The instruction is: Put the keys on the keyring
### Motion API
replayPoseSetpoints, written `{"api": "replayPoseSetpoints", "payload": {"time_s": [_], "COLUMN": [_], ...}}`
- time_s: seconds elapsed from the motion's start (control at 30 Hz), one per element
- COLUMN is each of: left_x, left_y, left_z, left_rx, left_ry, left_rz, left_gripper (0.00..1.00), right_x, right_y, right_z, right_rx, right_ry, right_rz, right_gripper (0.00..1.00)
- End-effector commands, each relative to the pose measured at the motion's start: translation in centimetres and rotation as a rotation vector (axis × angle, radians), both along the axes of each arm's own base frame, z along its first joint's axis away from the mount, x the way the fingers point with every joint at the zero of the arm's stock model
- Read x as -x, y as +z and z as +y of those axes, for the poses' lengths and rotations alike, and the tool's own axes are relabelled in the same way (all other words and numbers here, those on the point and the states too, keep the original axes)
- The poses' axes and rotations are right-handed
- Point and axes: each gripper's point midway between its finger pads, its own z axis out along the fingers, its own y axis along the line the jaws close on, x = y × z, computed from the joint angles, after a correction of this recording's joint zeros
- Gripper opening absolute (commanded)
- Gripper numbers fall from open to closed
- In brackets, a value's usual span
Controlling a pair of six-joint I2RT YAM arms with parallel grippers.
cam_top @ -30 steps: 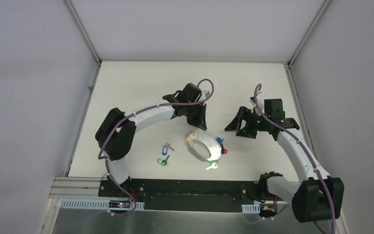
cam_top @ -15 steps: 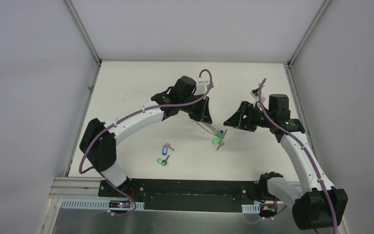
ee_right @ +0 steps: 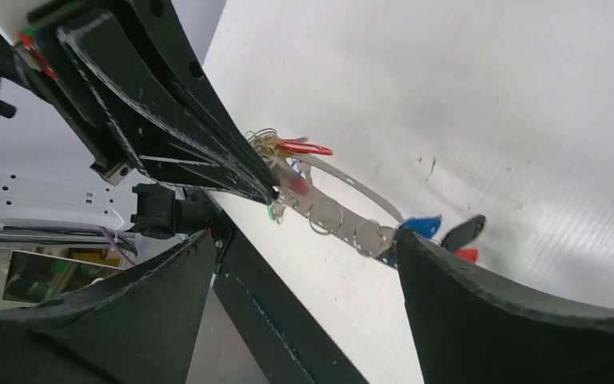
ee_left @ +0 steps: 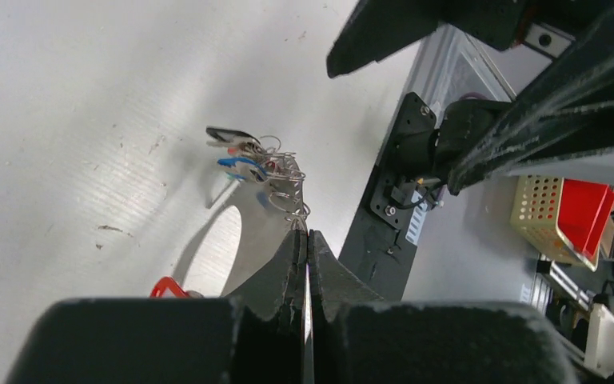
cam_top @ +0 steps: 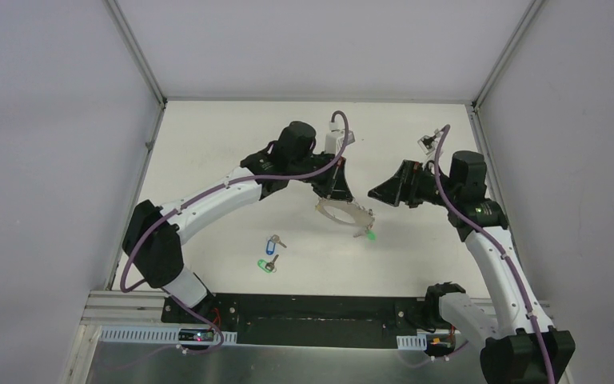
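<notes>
Keyring (ee_right: 350, 183); thin grey metal loop

In the top view, the tags crowded on the keyring (cam_top: 344, 213) are too small to count. In the left wrist view, the left gripper (ee_left: 305, 234) hides part of the ring and of a red tag (ee_left: 168, 286). In the right wrist view, the fingers (ee_right: 512, 320) of the right gripper (ee_right: 305, 238) run off the bottom edge.

White table (cam_top: 208, 144) – grey walls (cam_top: 48, 160), alu frame (cam_top: 137, 54).

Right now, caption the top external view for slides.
Left gripper holds the keyring; open right gripper faces it; blue-tagged key and green-tagged key lie loose.
</notes>
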Motion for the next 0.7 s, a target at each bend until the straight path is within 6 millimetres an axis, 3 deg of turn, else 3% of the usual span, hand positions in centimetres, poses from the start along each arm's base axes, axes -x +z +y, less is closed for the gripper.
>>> {"api": "replayPoseSetpoints", "payload": {"time_s": [0.0, 0.1, 0.3, 0.43, 0.67], "left_x": [1.5, 2.0, 2.9, 3.8, 5.2], "left_y": [5.6, 5.9, 7.1, 7.5, 7.6], "left_z": [-0.3, -0.1, 1.1, 2.2, 3.6], "left_rx": [0.188, 0.228, 0.291, 0.31, 0.336], "left_ry": [-0.116, -0.133, -0.15, -0.174, -0.203], "left_rz": [-0.208, -0.262, -0.41, -0.515, -0.617], "left_gripper": [0.0, 0.0, 0.0, 0.0, 0.0], "right_x": [-1.0, -1.4, 0.8, 2.8, 4.7], "right_y": [3.8, 4.5, 5.7, 6.9, 6.1], "right_z": [0.3, 0.6, 2.3, 3.4, 4.9], "right_rx": [-0.038, -0.054, -0.118, -0.119, -0.116], "right_ry": [0.018, 0.039, 0.221, 0.315, 0.44], "right_rz": [-0.206, -0.262, -0.413, -0.639, -0.757], "right_gripper": [0.86, 0.86, 0.85, 0.83, 0.77]}}
